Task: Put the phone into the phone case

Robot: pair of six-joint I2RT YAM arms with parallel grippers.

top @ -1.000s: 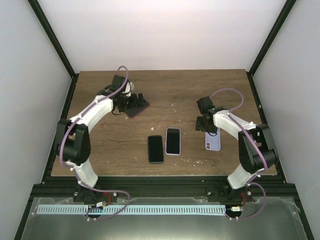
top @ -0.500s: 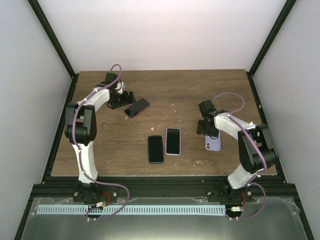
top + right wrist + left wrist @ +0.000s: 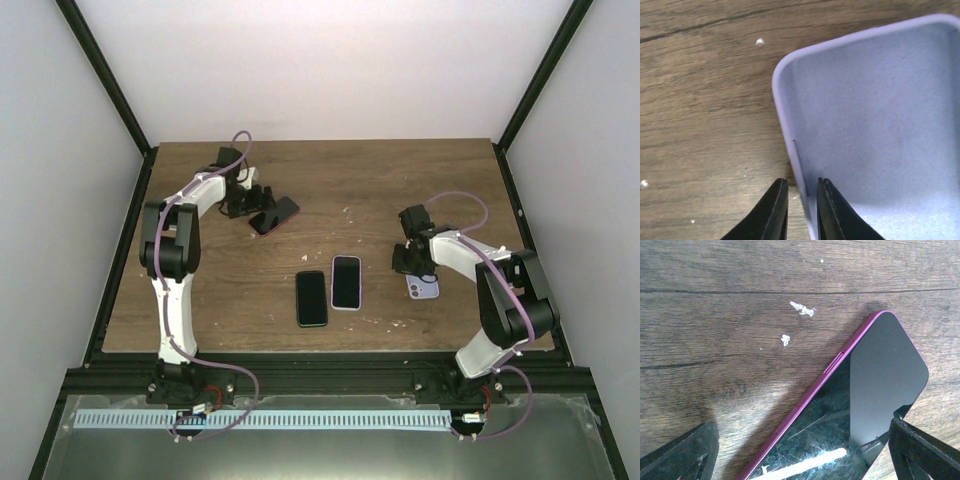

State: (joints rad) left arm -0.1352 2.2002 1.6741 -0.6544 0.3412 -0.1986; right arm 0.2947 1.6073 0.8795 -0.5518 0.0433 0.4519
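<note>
A dark-screened phone with a magenta rim (image 3: 277, 214) (image 3: 875, 390) lies at the table's far left. My left gripper (image 3: 254, 206) (image 3: 800, 462) is open, one finger on each side of the phone's near end, which lies between them. A lilac phone case (image 3: 426, 289) (image 3: 875, 120) lies open side up at the right. My right gripper (image 3: 411, 262) (image 3: 802, 184) straddles the case's left wall, one finger outside it and one inside, the jaws drawn narrow on the wall.
Two more phones lie side by side in the middle: a black one with a dark rim (image 3: 311, 298) and one in a pale case (image 3: 346, 282). White specks (image 3: 801, 309) dot the wood. Black frame rails (image 3: 120, 260) edge the table.
My right gripper has come down toward the near side over the lilac case and narrowed its jaws on the wall. My left gripper drew back, then returned to the magenta phone's end.
</note>
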